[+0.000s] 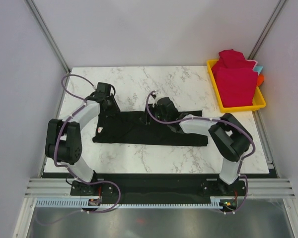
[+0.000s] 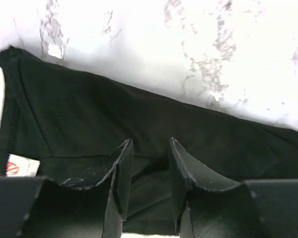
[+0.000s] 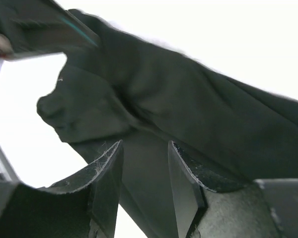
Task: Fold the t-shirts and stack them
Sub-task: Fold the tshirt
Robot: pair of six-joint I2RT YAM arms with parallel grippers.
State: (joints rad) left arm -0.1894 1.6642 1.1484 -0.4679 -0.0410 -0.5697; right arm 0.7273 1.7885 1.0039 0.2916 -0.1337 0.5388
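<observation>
The table (image 1: 139,159) carries the black shirt (image 1: 131,133), which lies across its middle as a long, narrow, partly folded band. It runs from the left arm's side to in front of the right arm. At the far right corner the tray (image 1: 243,107) holds the red shirts (image 1: 236,79), piled and well apart from the black one.

The step in hand looks like taking the far edge of the band for the next fold. The left gripper (image 2: 150,141) sits over the collar end, and the right gripper (image 3: 145,144) is near the middle of the far edge. On both, the jaws stand part-way apart with black cloth in the gap, and neither is clamped on it.

To do this well:
- Each gripper should close on the full thickness at the edge, not on the top layer alone, or the fold will split.
- Both should lift level and together, so the band stays taut between them and does not sag or twist.
- The bunched ridge by the right gripper needs pulling flat before the cloth is laid down.
- The white label (image 2: 22,166) marks the neck, so the fold should be square to that end.
</observation>
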